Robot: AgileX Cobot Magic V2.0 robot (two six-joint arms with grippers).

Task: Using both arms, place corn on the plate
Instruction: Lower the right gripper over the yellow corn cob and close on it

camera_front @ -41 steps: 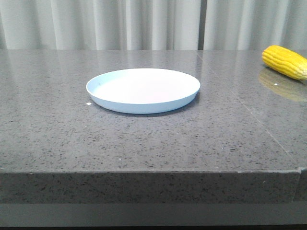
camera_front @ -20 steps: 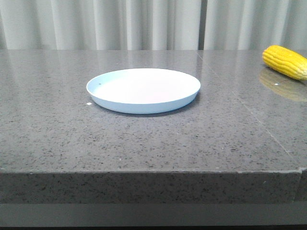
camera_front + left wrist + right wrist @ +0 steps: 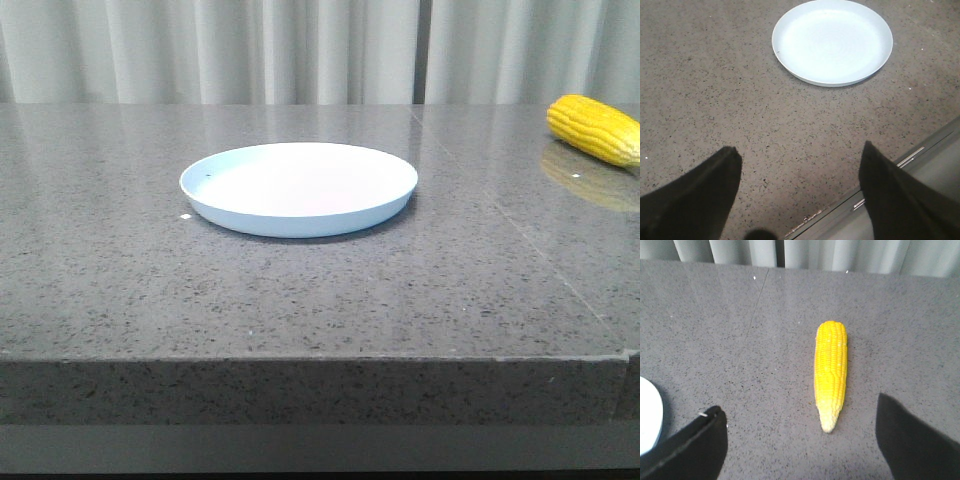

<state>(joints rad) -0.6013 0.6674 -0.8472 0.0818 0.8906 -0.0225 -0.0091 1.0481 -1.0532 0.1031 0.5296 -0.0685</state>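
Observation:
The pale blue-white plate (image 3: 298, 187) lies empty near the middle of the grey stone table; the left wrist view has the plate (image 3: 832, 41) well beyond my left gripper (image 3: 800, 160), which is open over bare tabletop by the front edge. The yellow corn (image 3: 595, 128) lies on the table at the far right, cut off by the frame edge. In the right wrist view the corn (image 3: 830, 371) lies lengthwise with its pale tip toward my right gripper (image 3: 800, 412), which is open with the tip just ahead of the gap. Neither gripper shows in the front view.
The table's front edge (image 3: 320, 358) runs across the front view, and its metal trim (image 3: 910, 155) passes under the left fingers. A seam (image 3: 520, 235) crosses the stone between plate and corn. Grey curtains (image 3: 300, 50) hang behind the table. A sliver of the plate's rim (image 3: 649, 420) shows in the right wrist view.

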